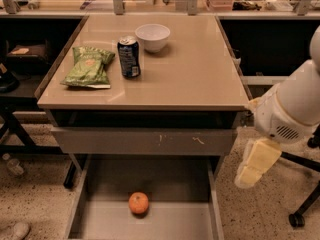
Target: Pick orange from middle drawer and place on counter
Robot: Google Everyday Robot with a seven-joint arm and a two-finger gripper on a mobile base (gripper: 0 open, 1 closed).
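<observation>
Gripper (256, 165): hung beside the counter (195, 69), nothing held; opening cannot be told.
Orange (138, 202): left loose in the drawer (165, 224).
Risk: orange could be rolled away if nudged.

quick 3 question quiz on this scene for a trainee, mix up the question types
1. True or false: the orange lies on the floor of the open middle drawer.
2. How many items sit on the counter?
3. Where is the pincer?
A) inside the drawer, at the orange
B) above the counter
C) off to the right of the counter, lower than its top

Key:
1. True.
2. Three: a green chip bag, a soda can and a white bowl.
3. C.
</observation>
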